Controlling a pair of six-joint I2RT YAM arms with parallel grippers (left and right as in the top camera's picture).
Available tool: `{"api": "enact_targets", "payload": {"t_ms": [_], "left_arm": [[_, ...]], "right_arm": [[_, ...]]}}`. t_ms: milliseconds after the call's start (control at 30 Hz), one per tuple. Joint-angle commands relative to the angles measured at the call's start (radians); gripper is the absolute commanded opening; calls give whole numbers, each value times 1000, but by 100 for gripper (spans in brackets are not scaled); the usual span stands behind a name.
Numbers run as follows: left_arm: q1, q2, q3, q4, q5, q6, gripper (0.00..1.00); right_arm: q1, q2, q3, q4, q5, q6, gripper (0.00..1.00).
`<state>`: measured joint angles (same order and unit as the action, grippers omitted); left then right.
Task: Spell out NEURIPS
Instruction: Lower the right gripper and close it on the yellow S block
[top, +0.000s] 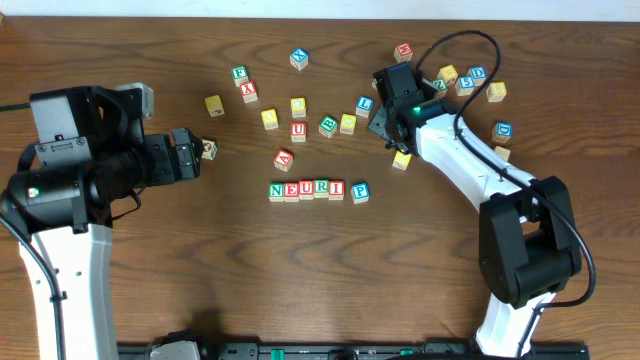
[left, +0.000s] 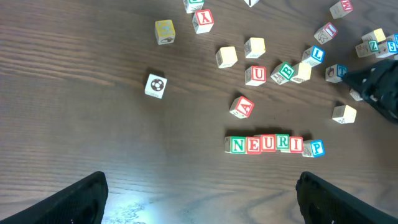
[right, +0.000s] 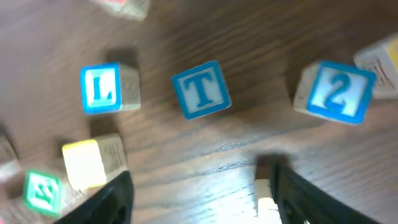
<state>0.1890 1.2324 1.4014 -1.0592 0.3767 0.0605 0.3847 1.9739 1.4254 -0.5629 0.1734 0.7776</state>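
Observation:
Wooden cubes reading N E U R I (top: 306, 189) stand in a touching row mid-table, also seen as the row (left: 267, 144) in the left wrist view. The blue P cube (top: 360, 192) sits just right of the row, slightly turned. My right gripper (top: 387, 130) (right: 199, 202) hangs open over bare wood. A pale yellow cube (top: 402, 159) (right: 264, 202) lies against the inner side of its right finger, its letter unreadable. My left gripper (top: 195, 155) (left: 202, 199) is wide open and holds nothing, well left of the row.
Loose cubes L (right: 99, 88), T (right: 200, 89) and a blue one (right: 336, 92) lie just beyond the right fingers, with a yellow cube (right: 87, 163) by the left finger. A red A cube (top: 284, 158) sits above the row. More cubes cluster at the far right (top: 470, 78).

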Motion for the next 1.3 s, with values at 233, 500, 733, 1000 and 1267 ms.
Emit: {"api": "enact_targets", "payload": {"t_ms": [233, 500, 733, 1000, 1267], "left_arm": [[4, -5, 16, -2, 7, 10, 95], [4, -5, 16, -2, 7, 10, 95], [4, -5, 16, -2, 7, 10, 95], [4, -5, 16, -2, 7, 10, 95], [4, -5, 16, -2, 7, 10, 95]], "right_arm": [[-13, -23, 19, -100, -38, -701, 74], [-23, -23, 19, -175, -80, -960, 82], [-46, -23, 18, -222, -177, -1082, 81], [-84, 4, 18, -185, -184, -1125, 85], [-91, 26, 18, -185, -176, -1127, 80]]}}
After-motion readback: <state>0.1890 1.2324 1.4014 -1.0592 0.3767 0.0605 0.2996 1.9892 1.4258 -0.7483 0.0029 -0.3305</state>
